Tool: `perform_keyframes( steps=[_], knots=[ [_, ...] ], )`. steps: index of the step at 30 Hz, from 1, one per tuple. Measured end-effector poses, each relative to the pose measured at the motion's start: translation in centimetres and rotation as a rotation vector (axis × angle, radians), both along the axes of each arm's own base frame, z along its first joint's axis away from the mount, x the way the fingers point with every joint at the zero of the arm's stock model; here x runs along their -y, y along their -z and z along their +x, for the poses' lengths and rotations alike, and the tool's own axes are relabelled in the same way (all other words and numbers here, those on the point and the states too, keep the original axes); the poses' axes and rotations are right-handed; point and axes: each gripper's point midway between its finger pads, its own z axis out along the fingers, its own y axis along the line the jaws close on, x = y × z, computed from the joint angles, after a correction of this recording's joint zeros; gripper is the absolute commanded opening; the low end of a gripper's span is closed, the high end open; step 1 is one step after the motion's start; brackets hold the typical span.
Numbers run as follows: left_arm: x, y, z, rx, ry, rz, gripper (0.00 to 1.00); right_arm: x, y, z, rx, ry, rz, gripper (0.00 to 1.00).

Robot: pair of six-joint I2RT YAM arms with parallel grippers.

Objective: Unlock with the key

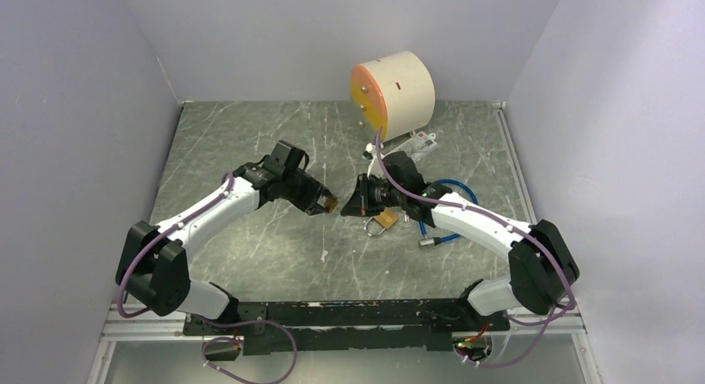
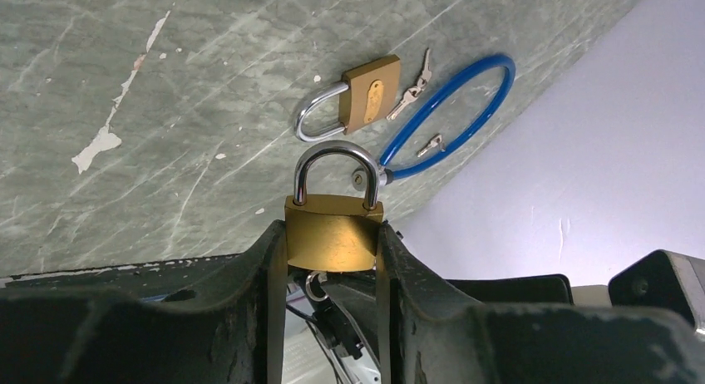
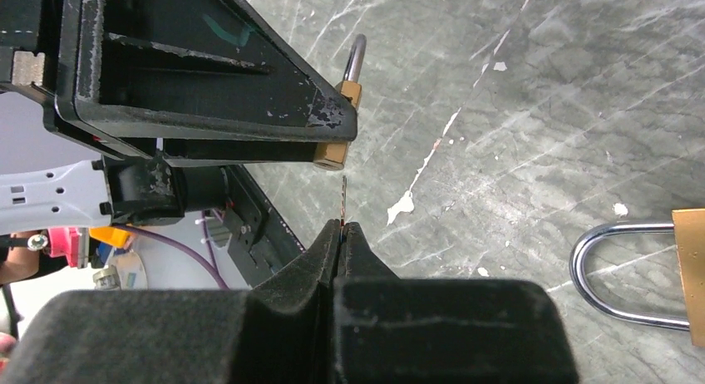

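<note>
My left gripper (image 2: 332, 234) is shut on a small brass padlock (image 2: 334, 234) with a closed steel shackle, held above the table; it shows in the top view (image 1: 330, 204) too. My right gripper (image 3: 341, 226) is shut on a thin key (image 3: 343, 197), seen edge-on, its tip pointing at the bottom of the held padlock (image 3: 337, 154), a short gap away. In the top view the right gripper (image 1: 353, 203) faces the left one closely. A second brass padlock (image 2: 370, 101) lies on the table, also in the right wrist view (image 3: 688, 276).
A blue cable lock (image 2: 465, 110) with loose keys (image 2: 411, 89) lies by the second padlock. A cream cylinder with an orange face (image 1: 392, 91) stands at the back, a white tag (image 1: 418, 143) in front of it. Pale walls enclose the marbled table (image 1: 249, 135).
</note>
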Motion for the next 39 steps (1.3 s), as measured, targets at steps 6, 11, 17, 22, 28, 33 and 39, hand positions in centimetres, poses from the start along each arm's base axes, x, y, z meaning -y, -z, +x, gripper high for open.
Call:
perform_keyframes(
  steps=[6, 11, 17, 22, 28, 33, 39],
  knots=[
    [0.48, -0.25, 0.13, 0.001, 0.008, -0.026, 0.09, -0.11, -0.06, -0.22, -0.005, -0.011, 0.006, 0.0],
    [0.72, -0.48, 0.27, 0.003, 0.003, -0.043, 0.09, -0.21, -0.18, -0.3, -0.006, -0.018, 0.013, 0.0],
    [0.62, -0.38, 0.35, 0.0, -0.003, -0.045, 0.09, -0.31, -0.43, -0.16, 0.003, -0.016, 0.021, 0.0],
    [0.5, -0.26, 0.45, 0.0, -0.007, -0.045, 0.09, -0.25, -0.57, -0.09, 0.009, -0.011, 0.021, 0.0],
    [0.45, -0.17, 0.36, -0.007, -0.005, -0.048, 0.09, -0.12, -0.44, 0.24, 0.016, 0.008, 0.012, 0.0],
    [0.58, -0.29, 0.35, -0.006, -0.001, -0.056, 0.09, -0.09, -0.43, 0.32, 0.017, 0.011, 0.011, 0.0],
    [0.7, -0.29, 0.42, -0.003, 0.002, -0.068, 0.08, -0.1, -0.47, 0.35, 0.019, 0.011, 0.012, 0.0]
  ],
)
